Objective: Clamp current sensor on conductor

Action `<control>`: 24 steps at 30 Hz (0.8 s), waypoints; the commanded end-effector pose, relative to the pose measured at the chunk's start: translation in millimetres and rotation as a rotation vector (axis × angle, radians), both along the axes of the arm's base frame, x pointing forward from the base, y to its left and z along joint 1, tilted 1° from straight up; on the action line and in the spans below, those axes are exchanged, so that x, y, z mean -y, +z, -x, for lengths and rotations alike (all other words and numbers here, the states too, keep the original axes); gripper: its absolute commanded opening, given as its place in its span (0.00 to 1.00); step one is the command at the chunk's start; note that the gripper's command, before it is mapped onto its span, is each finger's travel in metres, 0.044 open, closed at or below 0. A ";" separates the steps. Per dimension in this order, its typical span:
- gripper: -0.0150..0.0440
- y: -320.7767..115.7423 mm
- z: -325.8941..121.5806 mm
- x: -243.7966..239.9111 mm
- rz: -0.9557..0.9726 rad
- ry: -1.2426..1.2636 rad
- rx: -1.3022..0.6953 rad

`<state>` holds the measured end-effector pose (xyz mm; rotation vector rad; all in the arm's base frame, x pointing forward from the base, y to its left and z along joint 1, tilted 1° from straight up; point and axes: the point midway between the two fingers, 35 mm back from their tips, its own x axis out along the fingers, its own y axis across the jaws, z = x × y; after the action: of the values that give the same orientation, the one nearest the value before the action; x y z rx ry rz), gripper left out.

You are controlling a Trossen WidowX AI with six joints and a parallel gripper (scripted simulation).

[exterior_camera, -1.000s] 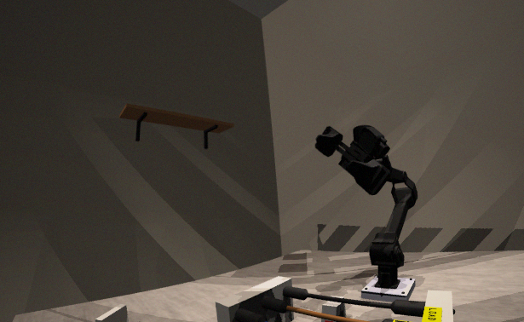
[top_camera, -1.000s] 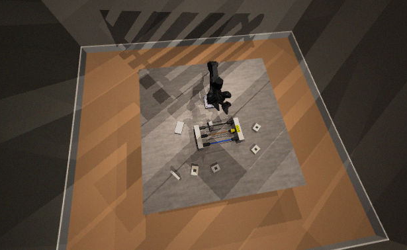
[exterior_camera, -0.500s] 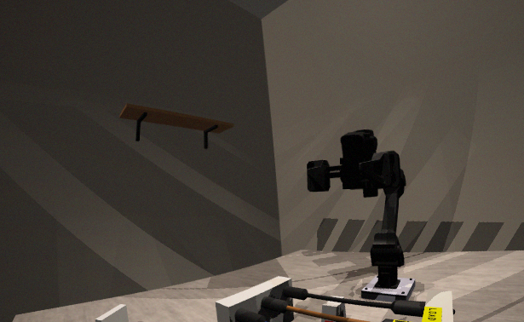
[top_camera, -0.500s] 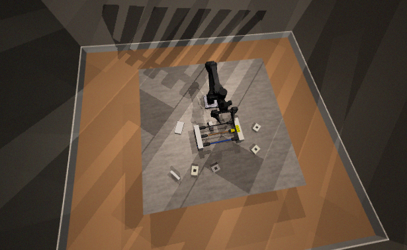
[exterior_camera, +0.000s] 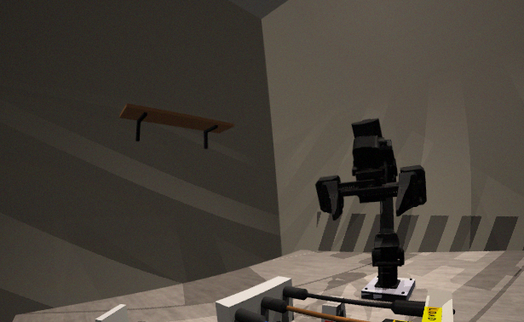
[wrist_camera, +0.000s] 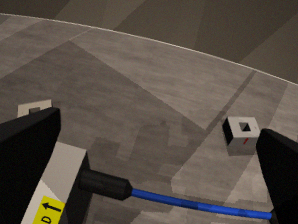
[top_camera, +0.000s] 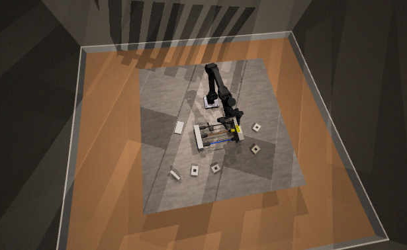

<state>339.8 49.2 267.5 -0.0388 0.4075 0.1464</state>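
The open sensor (top_camera: 209, 124) (exterior_camera: 332, 308) is a small grey-and-white piece standing by the black conductor (top_camera: 216, 125) (exterior_camera: 346, 299); its arrow cannot be made out. The rack also carries a copper conductor (top_camera: 217, 133) (exterior_camera: 316, 313) in the middle and a blue conductor (top_camera: 221, 141) (wrist_camera: 200, 206). A yellow LOAD label (top_camera: 237, 128) (exterior_camera: 432, 314) (wrist_camera: 49, 210) is on the right end block, with a smaller yellow tag (top_camera: 233, 130) at the copper conductor's right end. My gripper (top_camera: 232, 124) (exterior_camera: 367, 209) (wrist_camera: 162, 128) is open and empty, high above the rack's right part.
The rack has a white left end block (top_camera: 198, 137) (exterior_camera: 254, 294). Several pale square-holed blocks, including one front block (top_camera: 215, 168) (wrist_camera: 242, 135) and one right block (top_camera: 257, 127), lie around it. A white flat piece (top_camera: 179, 127) lies left, a thin white piece (top_camera: 175, 175) front left.
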 end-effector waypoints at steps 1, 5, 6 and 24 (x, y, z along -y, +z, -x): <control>1.00 -50.3 19.2 -56.8 0.108 0.179 -0.513; 1.00 -64.0 39.8 -73.7 0.176 0.243 -0.717; 1.00 -64.1 39.9 -73.8 0.177 0.243 -0.718; 1.00 -64.1 39.9 -73.8 0.177 0.243 -0.718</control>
<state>299.3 121.5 202.3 -0.2118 1.1312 0.3588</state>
